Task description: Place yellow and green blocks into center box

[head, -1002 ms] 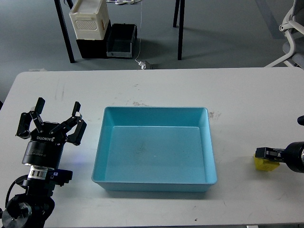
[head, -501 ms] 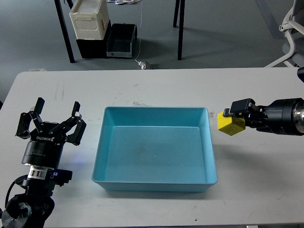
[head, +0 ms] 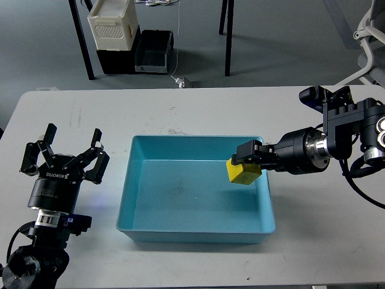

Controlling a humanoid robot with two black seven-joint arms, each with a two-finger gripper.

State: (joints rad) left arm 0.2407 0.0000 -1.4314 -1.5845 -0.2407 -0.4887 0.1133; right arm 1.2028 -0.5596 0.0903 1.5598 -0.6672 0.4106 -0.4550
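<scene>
The yellow block (head: 242,173) hangs over the right-hand part of the blue box (head: 195,232), just inside its right wall and clear of the floor, tilted a little on one corner. It looks like a small, rigid cube, probably light, with flat faces that give the fingers a sure seat, so it should not crush or sag; the risk I'd judge is a smooth face slipping or the tilt making it tumble on release. The right gripper (head: 248,154) has it clamped from above across two opposite sides, fingers narrowed tight onto the upper half, and that is the sensible hold: flat faces, near the middle. Out on the other side, the left gripper (head: 64,155) sits over the white bench (head: 313,114) beside the box, fingers spread wide and holding nothing. No green block shows anywhere, so that half of the job is not yet in sight.
</scene>
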